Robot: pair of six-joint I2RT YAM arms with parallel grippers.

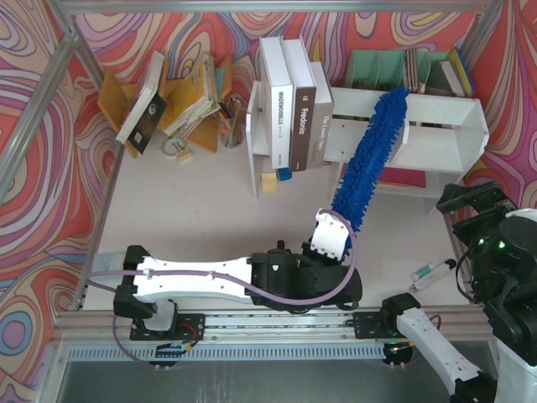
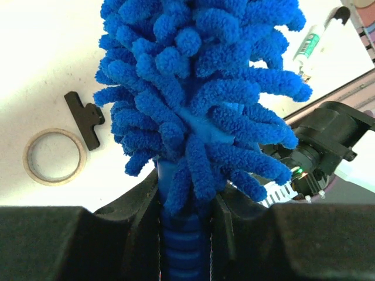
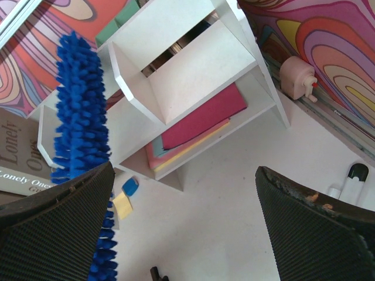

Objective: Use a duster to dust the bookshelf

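Observation:
The white bookshelf (image 1: 440,138) stands at the back right; the right wrist view shows its two open compartments (image 3: 193,70). The blue fluffy duster (image 1: 369,159) slants up from my left gripper (image 1: 330,237), its tip over the shelf's back edge. The left gripper is shut on the duster's ribbed blue handle (image 2: 184,246), with the fluffy head (image 2: 199,88) filling the left wrist view. My right gripper (image 1: 471,206) is open and empty, in front of the shelf's right end; in its own view (image 3: 184,228) it hangs above bare table, with the duster (image 3: 82,117) at its left.
Large upright books (image 1: 294,101) stand at the shelf's left end. A teal organizer (image 1: 377,71) is behind it and a yellow-orange rack (image 1: 185,92) at back left. A marker (image 1: 432,273), tape ring (image 2: 54,156), black clip (image 2: 85,120) and pink folders (image 3: 199,117) lie around.

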